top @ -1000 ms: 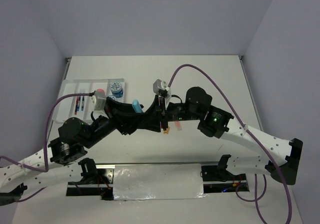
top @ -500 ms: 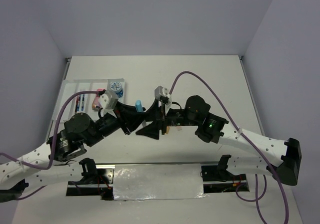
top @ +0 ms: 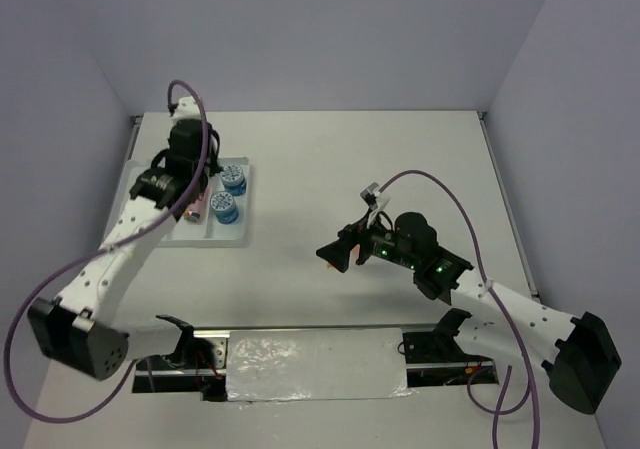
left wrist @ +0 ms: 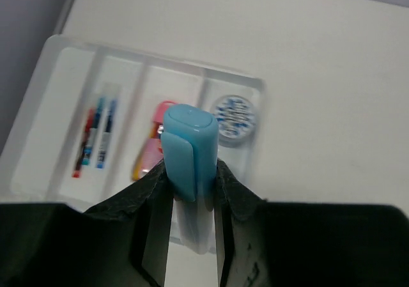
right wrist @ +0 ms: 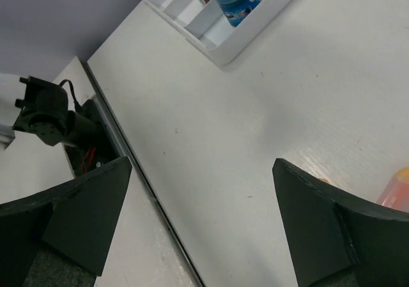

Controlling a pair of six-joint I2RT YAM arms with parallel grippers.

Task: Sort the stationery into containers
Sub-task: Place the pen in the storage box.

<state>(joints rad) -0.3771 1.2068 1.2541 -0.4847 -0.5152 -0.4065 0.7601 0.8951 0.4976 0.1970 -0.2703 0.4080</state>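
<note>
Nearest us, well to the right of the tray (left wrist: 153,60), the right pincer (right wrist: 211,217) stood with its jaws wide apart, gripping nothing. An orange piece (right wrist: 397,186) lay on the surface (top: 400,169) just beside one of its fingers. Farther off, the left pincer (left wrist: 190,181) hung above the tray, clamped on a light-blue piece (left wrist: 186,133) that stood upright between its pads. In the tray's rightmost compartment sat the near roll (top: 224,209) and, behind it, the far roll (top: 233,179). The pink-orange cylinder (left wrist: 152,147) lay in the next compartment to the left. The blue and red pens (left wrist: 96,137) lay one compartment beyond that.
</note>
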